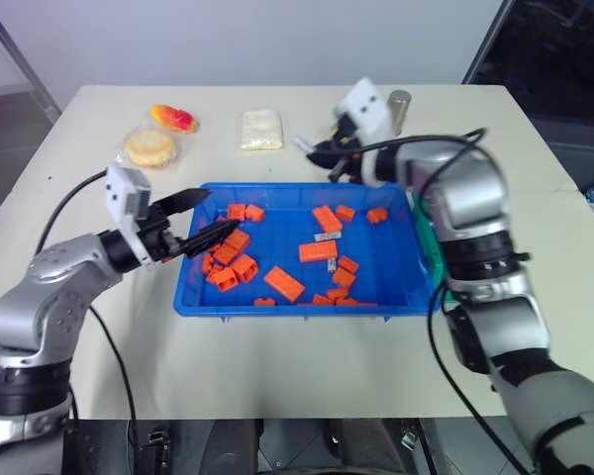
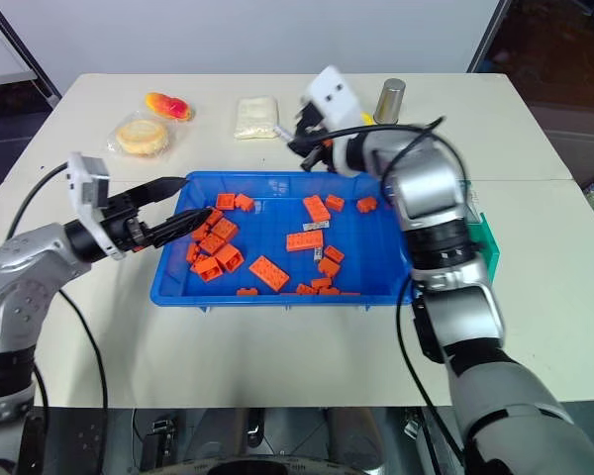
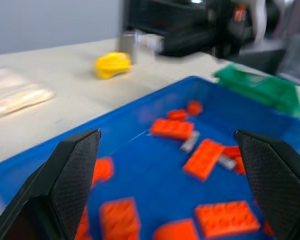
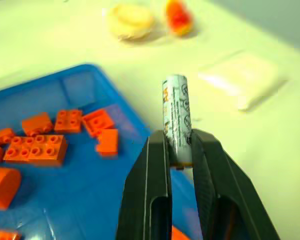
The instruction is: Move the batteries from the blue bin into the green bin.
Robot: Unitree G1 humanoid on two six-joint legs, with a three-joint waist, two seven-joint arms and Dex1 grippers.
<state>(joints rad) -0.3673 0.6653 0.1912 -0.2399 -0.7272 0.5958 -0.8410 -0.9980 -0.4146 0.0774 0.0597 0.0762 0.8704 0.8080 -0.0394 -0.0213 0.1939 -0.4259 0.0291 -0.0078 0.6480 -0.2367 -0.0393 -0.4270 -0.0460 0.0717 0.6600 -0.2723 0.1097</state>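
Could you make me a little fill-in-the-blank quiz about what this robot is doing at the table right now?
1. The right gripper is shut on a ____.
2. The left gripper is ____ and holds nothing.
3. Orange bricks lie in the ____ bin.
4. The green bin sits beside the blue bin, on the robot's ____ side.

Missing words: battery; open; blue; right

Fingers (image 3: 65, 180): black, spread wide apart
Blue bin (image 3: 140, 125): orange bricks (image 3: 205, 157), two batteries (image 3: 190, 141)
Beyond: green bin (image 3: 260, 90), yellow object (image 3: 112, 65)
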